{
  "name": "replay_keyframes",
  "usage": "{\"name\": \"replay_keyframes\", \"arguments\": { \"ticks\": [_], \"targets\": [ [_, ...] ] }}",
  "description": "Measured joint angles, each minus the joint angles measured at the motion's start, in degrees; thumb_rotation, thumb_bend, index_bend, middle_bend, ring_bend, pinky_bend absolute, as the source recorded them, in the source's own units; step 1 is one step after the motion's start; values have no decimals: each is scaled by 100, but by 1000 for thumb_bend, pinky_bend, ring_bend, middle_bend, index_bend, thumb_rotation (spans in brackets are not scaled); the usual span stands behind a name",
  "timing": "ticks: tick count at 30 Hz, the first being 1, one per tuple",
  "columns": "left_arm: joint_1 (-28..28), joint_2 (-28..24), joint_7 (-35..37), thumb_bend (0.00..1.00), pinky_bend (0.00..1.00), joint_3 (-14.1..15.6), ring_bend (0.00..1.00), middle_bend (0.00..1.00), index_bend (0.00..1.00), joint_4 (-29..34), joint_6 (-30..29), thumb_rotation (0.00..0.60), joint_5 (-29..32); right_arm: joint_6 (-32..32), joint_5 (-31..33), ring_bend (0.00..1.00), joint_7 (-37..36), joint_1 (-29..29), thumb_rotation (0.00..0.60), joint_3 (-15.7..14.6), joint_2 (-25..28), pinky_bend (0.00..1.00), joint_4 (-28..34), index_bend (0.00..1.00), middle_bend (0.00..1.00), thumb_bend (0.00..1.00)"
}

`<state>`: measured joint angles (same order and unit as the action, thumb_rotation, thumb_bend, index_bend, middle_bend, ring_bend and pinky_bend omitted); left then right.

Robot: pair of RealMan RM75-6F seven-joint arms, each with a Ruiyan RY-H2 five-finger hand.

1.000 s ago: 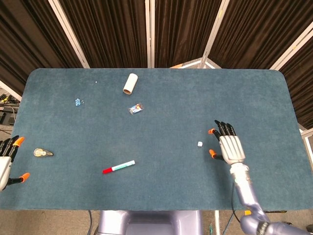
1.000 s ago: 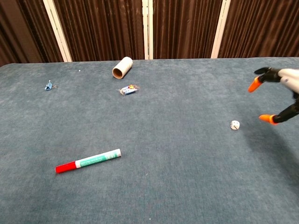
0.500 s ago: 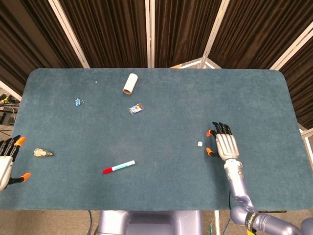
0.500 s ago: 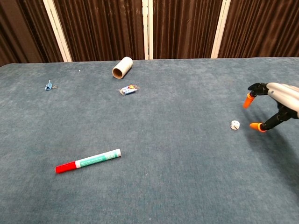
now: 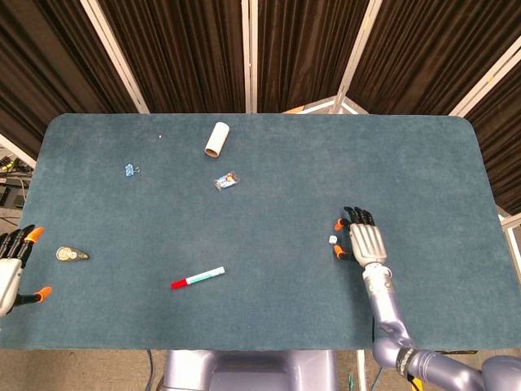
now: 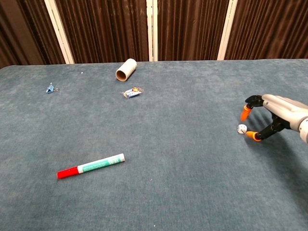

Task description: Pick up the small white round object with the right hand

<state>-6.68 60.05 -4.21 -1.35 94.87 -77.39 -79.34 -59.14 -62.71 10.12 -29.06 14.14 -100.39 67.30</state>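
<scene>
Right hand point(image 6: 269, 118) nearer ball point(image 6: 241, 128) (left hand point(image 5: 10, 269) head-only)

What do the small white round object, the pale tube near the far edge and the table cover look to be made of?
Small white round object: probably hard plastic, smooth white with dark specks; too small to be sure.
Pale tube: likely cardboard, matte cream with an open hollow end.
Table cover: fabric such as felt or low-pile carpet, judging by its fuzzy, unglossy teal surface.
</scene>
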Motion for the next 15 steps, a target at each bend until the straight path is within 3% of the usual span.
{"name": "replay_keyframes", "arguments": {
  "ticks": [15],
  "targets": [
    [1,11,22,69,0,1,0,0,0,-30,11,600,13,-38,-106,0,-142,-43,600,-41,-153,0,-101,565,187,411]
  ]
}}
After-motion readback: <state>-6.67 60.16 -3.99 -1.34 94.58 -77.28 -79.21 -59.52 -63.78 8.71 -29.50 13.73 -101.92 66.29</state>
